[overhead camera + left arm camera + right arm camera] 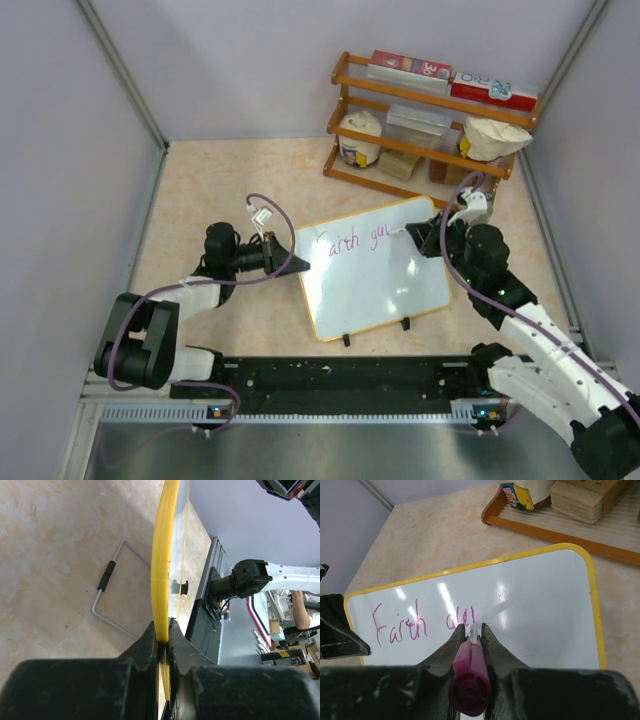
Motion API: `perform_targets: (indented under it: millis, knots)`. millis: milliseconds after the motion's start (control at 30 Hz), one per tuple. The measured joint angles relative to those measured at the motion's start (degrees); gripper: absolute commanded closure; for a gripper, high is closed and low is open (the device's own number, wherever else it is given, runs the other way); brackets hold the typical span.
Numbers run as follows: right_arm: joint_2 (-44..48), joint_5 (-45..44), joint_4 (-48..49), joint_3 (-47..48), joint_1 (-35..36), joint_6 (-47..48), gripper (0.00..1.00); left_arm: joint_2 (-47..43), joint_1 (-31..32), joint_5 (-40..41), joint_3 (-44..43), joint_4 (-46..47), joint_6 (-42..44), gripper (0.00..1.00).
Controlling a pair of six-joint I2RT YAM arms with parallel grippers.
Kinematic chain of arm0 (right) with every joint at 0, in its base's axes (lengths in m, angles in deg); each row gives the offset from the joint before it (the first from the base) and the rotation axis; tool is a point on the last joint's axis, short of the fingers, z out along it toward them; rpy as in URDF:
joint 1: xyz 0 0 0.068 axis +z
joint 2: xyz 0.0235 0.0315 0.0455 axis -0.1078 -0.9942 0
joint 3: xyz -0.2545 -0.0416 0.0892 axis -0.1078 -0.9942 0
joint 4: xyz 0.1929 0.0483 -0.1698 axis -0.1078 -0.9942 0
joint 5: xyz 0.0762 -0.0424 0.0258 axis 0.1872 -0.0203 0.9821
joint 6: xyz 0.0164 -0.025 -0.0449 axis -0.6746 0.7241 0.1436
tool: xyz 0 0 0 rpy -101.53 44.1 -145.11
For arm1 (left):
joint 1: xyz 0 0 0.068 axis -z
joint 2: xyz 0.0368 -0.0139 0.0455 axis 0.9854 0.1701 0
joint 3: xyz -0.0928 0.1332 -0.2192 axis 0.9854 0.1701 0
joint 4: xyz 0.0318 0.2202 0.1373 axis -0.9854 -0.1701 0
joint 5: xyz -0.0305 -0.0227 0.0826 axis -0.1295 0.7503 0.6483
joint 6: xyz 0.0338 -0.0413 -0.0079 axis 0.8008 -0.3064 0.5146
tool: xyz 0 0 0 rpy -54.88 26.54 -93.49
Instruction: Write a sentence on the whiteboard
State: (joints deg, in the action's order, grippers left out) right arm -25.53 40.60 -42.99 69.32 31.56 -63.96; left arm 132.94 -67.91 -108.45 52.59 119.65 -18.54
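The whiteboard [375, 275] stands tilted on the table on two black clip feet, its yellow frame around a glossy white face. Pink handwriting [350, 241] on its upper part reads roughly "Faith gu"; it also shows in the right wrist view [402, 624]. My left gripper [296, 266] is shut on the board's left yellow edge [162, 580]. My right gripper [420, 240] is shut on a pink marker [469, 672], whose tip touches the board just right of the last stroke; the tip itself is hidden between the fingers.
A wooden shelf rack [430, 120] with boxes, a jar and bags stands behind the board at the back right. A wire stand [111, 600] lies on the table behind the board. Grey walls close in left, right and back. The black arm rail [340, 378] runs along the near edge.
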Motion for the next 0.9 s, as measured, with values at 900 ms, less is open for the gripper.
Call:
perform_targets:
  millis: [900]
  knots:
    - [-5.88,-1.11,4.98,3.13,0.00,-0.24,1.00,0.00,0.02,0.13,-0.02,-0.20,-0.04,1.00]
